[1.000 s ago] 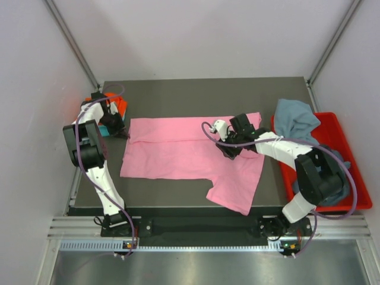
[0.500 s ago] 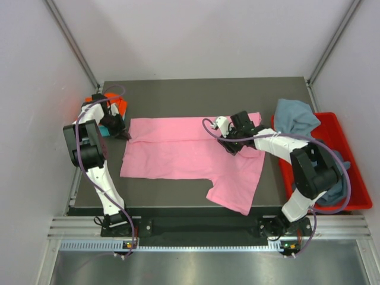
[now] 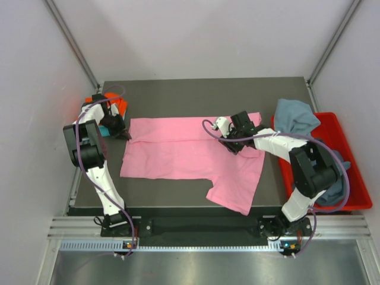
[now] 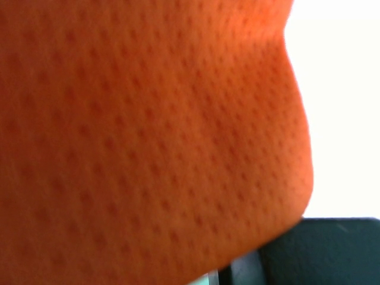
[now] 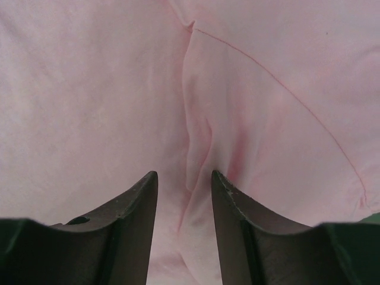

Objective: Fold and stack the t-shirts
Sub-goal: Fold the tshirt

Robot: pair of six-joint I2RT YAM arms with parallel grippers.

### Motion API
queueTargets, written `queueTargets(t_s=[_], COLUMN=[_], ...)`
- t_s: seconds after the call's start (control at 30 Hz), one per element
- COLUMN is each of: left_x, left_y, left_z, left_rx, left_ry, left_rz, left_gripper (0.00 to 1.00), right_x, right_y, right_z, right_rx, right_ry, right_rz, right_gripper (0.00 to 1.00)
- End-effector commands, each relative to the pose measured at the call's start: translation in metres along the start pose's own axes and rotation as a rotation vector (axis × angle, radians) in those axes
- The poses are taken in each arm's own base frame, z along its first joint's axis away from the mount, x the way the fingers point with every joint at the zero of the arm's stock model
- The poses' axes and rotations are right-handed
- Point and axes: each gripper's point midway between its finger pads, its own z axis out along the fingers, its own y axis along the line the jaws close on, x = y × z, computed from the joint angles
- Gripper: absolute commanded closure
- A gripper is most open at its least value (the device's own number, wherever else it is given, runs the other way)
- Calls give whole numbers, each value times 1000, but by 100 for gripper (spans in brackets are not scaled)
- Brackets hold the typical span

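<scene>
Right gripper has edged toward 12 o'clock, jaws narrowly apart astride a pink t-shirt crease; whether the left gripper grips cannot be told.

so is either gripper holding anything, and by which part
right gripper holds nothing yet: jaws apart astride a crease in the pink t-shirt. left gripper at its left edge: cannot tell.

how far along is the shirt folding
Looks done: orange tee and teal tee piled at the table's left edge. In hand: pink tee, spread flat, right gripper open astride a wrinkle. Left: grey-blue tee draped on the red bin, a dark tee inside.
</scene>
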Motion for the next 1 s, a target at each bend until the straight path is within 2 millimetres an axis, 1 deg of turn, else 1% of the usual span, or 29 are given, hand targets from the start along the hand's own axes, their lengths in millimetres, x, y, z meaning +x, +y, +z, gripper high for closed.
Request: queueTargets(t_s=[0.0,0.13,0.27,0.37,0.5,0.67,0.7,0.8,0.83,0.9,0.97], left_x=[-8,-8,-8,-8,-8,-8,-9,-9,-9,-9,-10], left_y=[-8,-8,-9,-10,-9,-10,-10,-10,-11,-11,-11], left_z=[-9,-9,-9,-9,-9,-9,-9,-8,-8,-8,-8], left_rx=[29,32,37,39,36,40,41,42,44,44,44], left_ry=[-45,-45,-43,-44,-46,-45,-48,-47,-46,-48,-50], left_rz=[9,8,4,3,4,1,2,2,2,1,2], left_gripper=[79,78,78,78,78,78,79,78,79,78,79], right_x=[-16,-15,-14,-13,-12,-16,-17,-16,-15,-15,-15], right_y=[-18,-23,-25,-22,-23,-24,-23,-23,-24,-23,-23], right_z=[1,2,1,3,5,5,5,4,4,3,3], right_rx=[54,76,86,76,75,73,71,72,72,72,74], right_ry=[-46,-40,-34,-31,-29,-35,-35,-34,-32,-32,-31], right_rz=[-29,-44,-55,-57,-61,-71,-74,-78,-77,-77,-80], right_gripper=[59,64,64,64,66,73,76,79,83,88,91])
